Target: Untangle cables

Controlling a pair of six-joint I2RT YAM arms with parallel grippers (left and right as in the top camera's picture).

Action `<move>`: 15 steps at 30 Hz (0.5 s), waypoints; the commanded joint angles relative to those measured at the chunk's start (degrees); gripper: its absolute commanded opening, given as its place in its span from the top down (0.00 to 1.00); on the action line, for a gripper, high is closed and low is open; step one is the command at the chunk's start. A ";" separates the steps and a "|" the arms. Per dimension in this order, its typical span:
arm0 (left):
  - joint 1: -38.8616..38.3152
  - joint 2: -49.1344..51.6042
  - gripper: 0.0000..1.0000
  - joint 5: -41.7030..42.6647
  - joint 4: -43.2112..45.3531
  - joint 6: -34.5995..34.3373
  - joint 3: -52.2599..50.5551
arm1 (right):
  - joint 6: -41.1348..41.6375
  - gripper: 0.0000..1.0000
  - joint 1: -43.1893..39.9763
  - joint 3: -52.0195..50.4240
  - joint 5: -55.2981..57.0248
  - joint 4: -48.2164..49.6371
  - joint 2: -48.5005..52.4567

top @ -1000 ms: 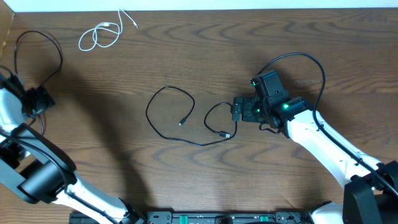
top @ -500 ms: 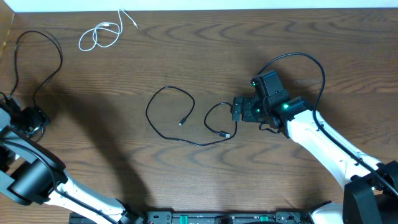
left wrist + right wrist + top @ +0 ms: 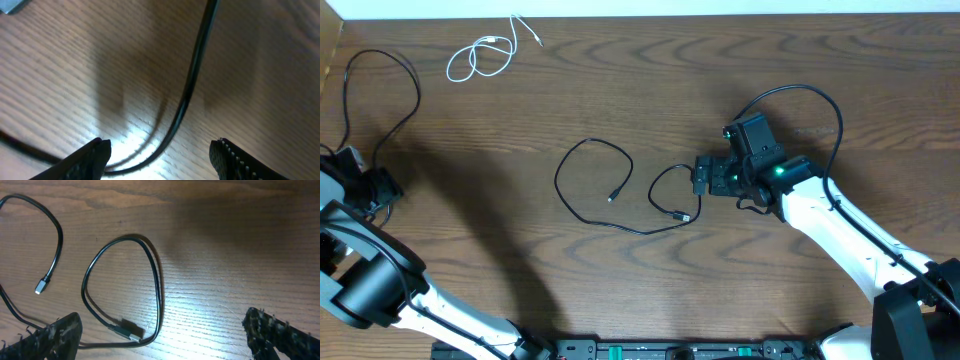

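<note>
on the table (image 3: 620, 90), from overhead, a white cable (image 3: 480, 58) is seen coiled far left, a looped black cable (image 3: 418, 92) beside the left gripper (image 3: 380, 187), a second black cable (image 3: 638, 231) beside the right gripper (image 3: 698, 178). left wrist: the looped black cable is framed between parted fingers. right wrist: fingers are spread wide above the second black cable.

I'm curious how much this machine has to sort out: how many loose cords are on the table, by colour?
White cable: 1
Black cables: 2, one by the left edge and one in the middle
Total: 3
</note>
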 commanded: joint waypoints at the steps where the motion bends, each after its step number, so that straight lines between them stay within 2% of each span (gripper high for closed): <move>1: -0.02 2.60 0.34 0.66 0.55 2.64 -1.18 | 0.81 0.01 0.00 -0.02 0.11 0.11 0.39; 3: 0.00 3.30 0.44 0.57 1.05 3.21 -1.18 | 0.81 0.01 0.00 -0.02 0.11 0.11 0.39; 5: 0.00 3.39 0.60 -0.50 2.38 3.19 -1.18 | 0.81 0.01 0.00 -0.02 0.11 0.11 0.39; 8: -0.02 3.34 0.92 -4.74 3.96 3.21 -1.11 | 0.81 0.01 0.00 -0.02 0.11 0.09 0.39; 12: -0.02 3.34 0.92 -12.33 6.56 3.72 -1.11 | 0.81 0.01 0.00 -0.02 0.11 0.11 0.39; 15: -0.07 3.34 0.92 -16.50 9.60 6.51 -1.11 | 0.81 0.01 0.00 -0.02 0.11 0.11 0.39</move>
